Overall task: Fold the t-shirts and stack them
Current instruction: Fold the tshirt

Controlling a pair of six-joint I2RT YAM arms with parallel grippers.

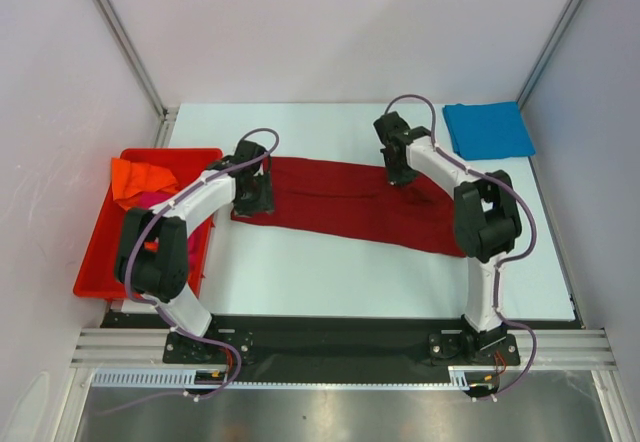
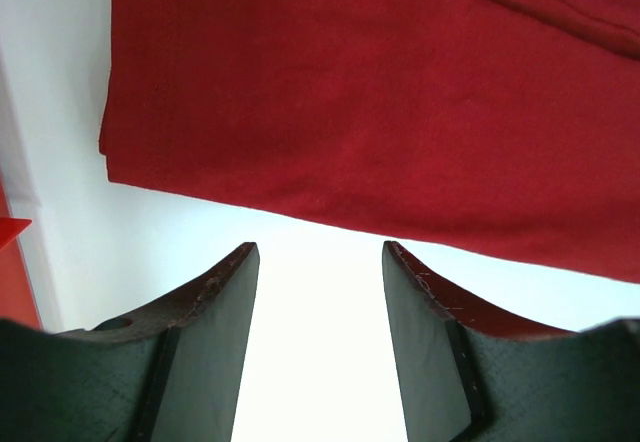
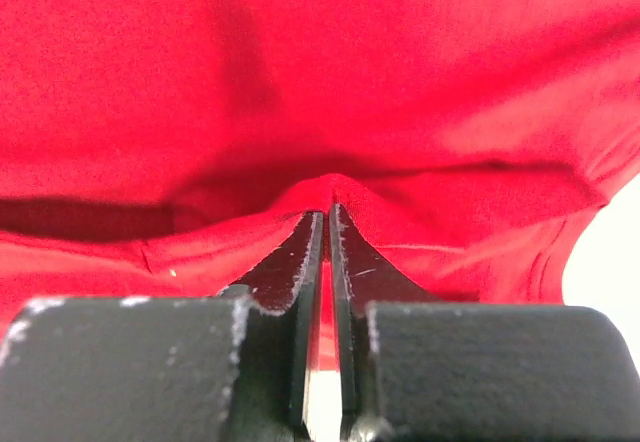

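dark red t-shirt (image 1: 340, 202) lies flattened as a long band across the middle of the surface (image 1: 330, 282), its long axis running left to right and slanting a little toward the near right. the left end effector (image 2: 320, 252) is at the band's left end, the right end effector (image 3: 325, 212) at its far edge, right of centre. the right one is clamped tight on a raised pinch of red cloth, jaws almost meeting. the left one is spread wide and holds nothing; in its wrist view bare surface shows through the gap, and the shirt's edge lies just ahead of the tips. so the cloth lies forward of the left arm, which likely must advance and close on that edge before the pair can fold. a folded bright blue t-shirt (image 1: 488, 130) sits at the far right corner; an orange t-shirt (image 1: 140, 177) and a magenta-pink t-shirt (image 1: 150, 200) lie in the red bin (image 1: 100, 252) at the left.
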